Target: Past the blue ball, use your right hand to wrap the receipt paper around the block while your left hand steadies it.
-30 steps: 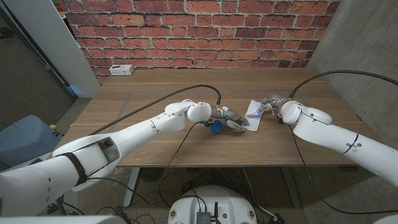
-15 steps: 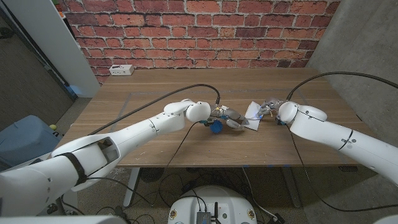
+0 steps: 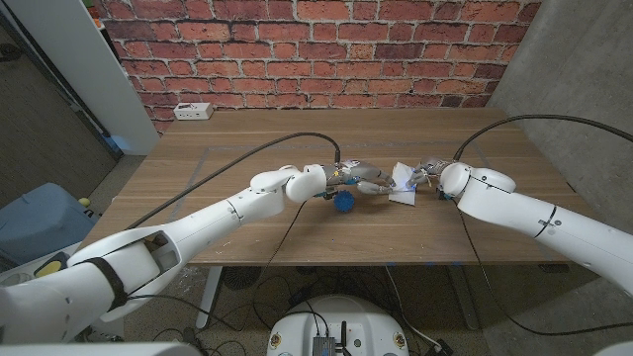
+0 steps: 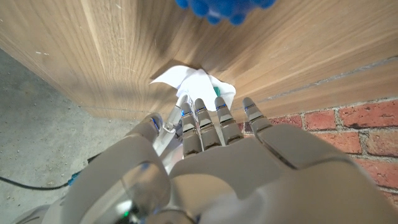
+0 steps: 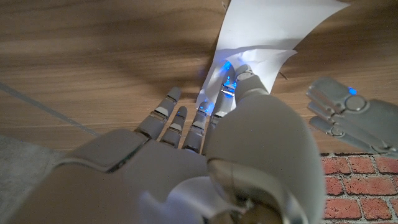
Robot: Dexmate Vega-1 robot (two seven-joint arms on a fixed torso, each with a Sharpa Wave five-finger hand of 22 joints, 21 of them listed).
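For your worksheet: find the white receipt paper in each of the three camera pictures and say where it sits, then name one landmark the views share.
Head view: the receipt paper lies at table centre, between the two hands.
Left wrist view: just beyond the left hand's fingers, near the blue ball.
Right wrist view: upper right, against the right hand.
Shared landmark: the red brick wall.

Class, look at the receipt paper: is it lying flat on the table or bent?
Bent: the receipt paper curls up from the table, pinched by the right hand.
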